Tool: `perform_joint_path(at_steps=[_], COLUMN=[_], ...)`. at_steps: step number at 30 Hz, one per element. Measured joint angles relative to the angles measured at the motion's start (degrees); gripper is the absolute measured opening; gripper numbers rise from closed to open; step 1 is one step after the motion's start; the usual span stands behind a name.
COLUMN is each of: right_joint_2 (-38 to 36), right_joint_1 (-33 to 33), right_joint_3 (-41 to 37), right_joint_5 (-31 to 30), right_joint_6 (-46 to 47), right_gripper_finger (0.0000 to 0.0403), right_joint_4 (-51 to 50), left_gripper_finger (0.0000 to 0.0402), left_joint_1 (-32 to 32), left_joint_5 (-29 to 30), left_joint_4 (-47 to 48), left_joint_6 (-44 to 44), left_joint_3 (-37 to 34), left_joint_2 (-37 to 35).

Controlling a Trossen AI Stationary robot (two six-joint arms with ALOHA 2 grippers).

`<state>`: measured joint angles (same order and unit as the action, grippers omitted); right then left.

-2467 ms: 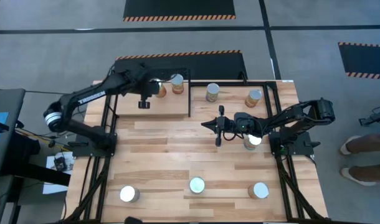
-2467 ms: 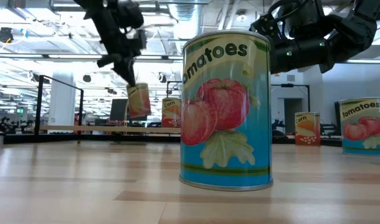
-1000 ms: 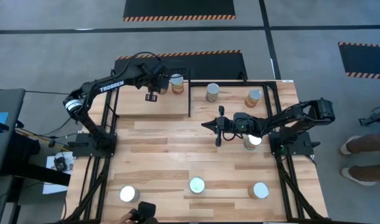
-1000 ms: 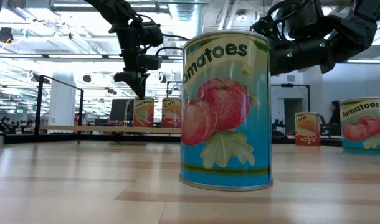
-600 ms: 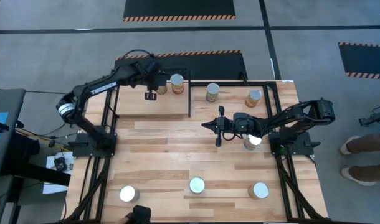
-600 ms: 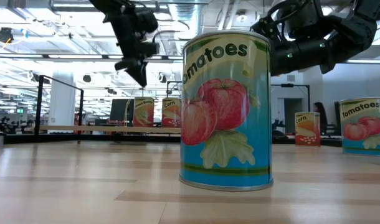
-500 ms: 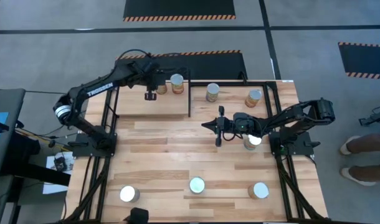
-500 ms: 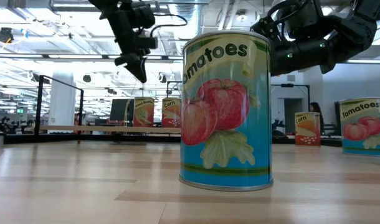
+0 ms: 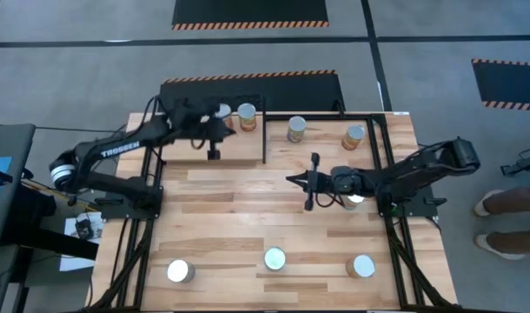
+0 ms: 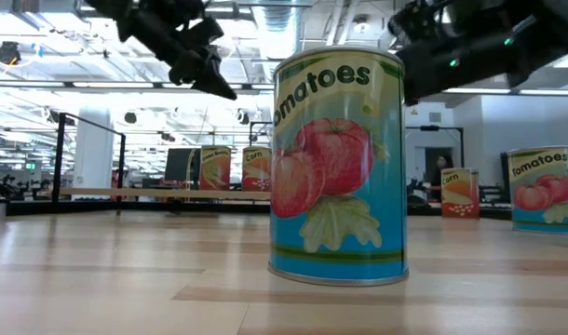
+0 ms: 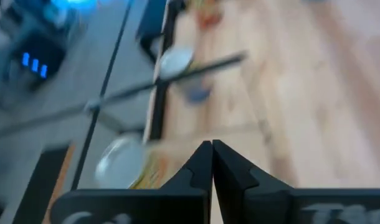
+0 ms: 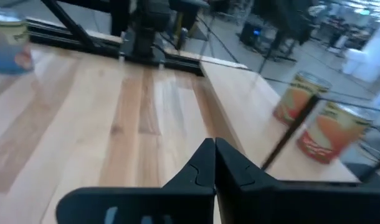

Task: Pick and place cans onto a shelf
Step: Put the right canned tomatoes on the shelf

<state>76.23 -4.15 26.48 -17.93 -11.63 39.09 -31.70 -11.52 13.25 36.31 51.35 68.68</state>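
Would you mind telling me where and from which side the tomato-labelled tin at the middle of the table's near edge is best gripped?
Probably from above. The upright tomato tin shows its round silver top to the overhead camera and stands apart from its neighbours, so fingers could close across its curved label wall just below the rim.

My bench sits on a plain grey floor (image 9: 439, 35) with black mats edged in orange hazard stripes (image 9: 250, 12). Behind it there's a big open workshop: white ceiling with strip lights (image 10: 42, 86), desks and monitors further back.
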Motion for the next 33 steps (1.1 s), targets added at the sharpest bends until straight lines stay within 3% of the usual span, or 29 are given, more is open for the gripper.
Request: perform_joint_path(at_steps=[7,13,21,27,33], right_joint_2=[-12.17,-17.53,-13.84,-10.36,-6.86], right_joint_1=[-6.94,-12.89,-21.18,-23.73,-23.32], right_joint_3=[0.77,9.61,20.93,22.16,22.19], right_joint_5=[-11.00,-15.74,-14.59,-9.26,-6.52], right_joint_6=[9.39,31.83,59.02,76.19,79.77], right_gripper_finger=[0.0008,0.0022,0.0027,0.0064,0.0117], right_joint_4=[-22.32,-58.05,-95.26,-107.02,-108.94], left_gripper_finger=[0.0000,0.0000,0.0000,0.0000,0.0000], left_joint_1=[5.63,8.21,9.31,9.29,9.29], left_joint_5=[-4.35,-6.14,-6.22,-6.20,-6.15], left_joint_4=[-18.47,-17.69,-18.00,-17.92,-17.90], left_joint_6=[-7.96,-8.97,-7.93,-7.35,-7.49], left_joint_3=[-12.74,-14.18,-14.20,-14.20,-14.20], left_joint_2=[-4.34,-2.92,-2.90,-2.90,-2.90])
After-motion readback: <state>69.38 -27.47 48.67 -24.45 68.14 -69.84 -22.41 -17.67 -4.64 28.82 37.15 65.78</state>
